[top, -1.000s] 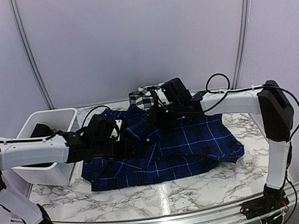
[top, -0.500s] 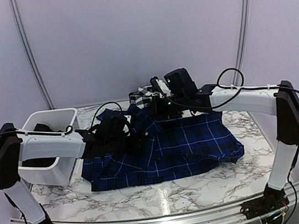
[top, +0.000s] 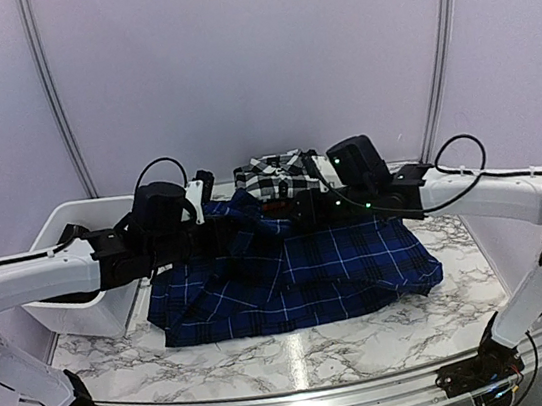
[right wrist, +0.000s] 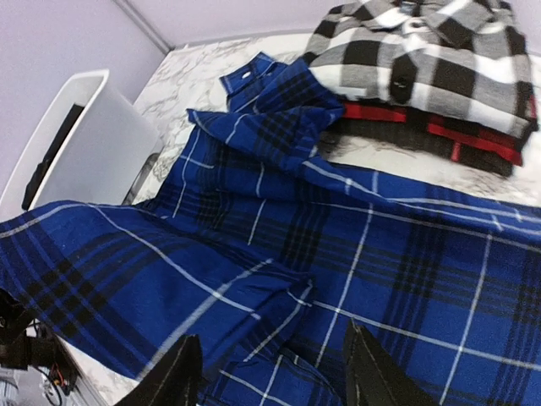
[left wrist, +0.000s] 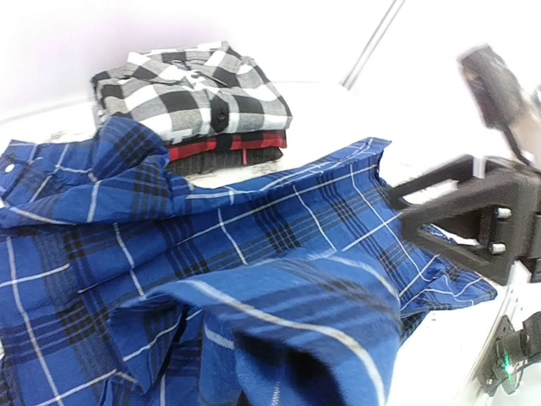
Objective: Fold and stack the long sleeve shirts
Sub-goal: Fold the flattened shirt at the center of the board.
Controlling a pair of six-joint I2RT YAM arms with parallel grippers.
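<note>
One fold underway: royal blue plaid cloth shirt (top: 301, 269) pinched in left fingers (top: 205, 182), right fingers (right wrist: 182, 376) spread; next, lay lifted cloth across.

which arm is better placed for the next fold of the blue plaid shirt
Left: the left pincer looks shut on a raised fold of the royal blue plaid cloth shirt; the right pincer stands open over the cloth, holding nothing.

The grey-veined white marble counter (top: 301, 345) carries a royal blue plaid cloth shirt (top: 341, 269) lying rumpled at its centre, a stack of folded shirts with a black-and-white plaid one on top at twelve o'clock, and a white plastic tub (top: 77, 316) at nine o'clock.
</note>
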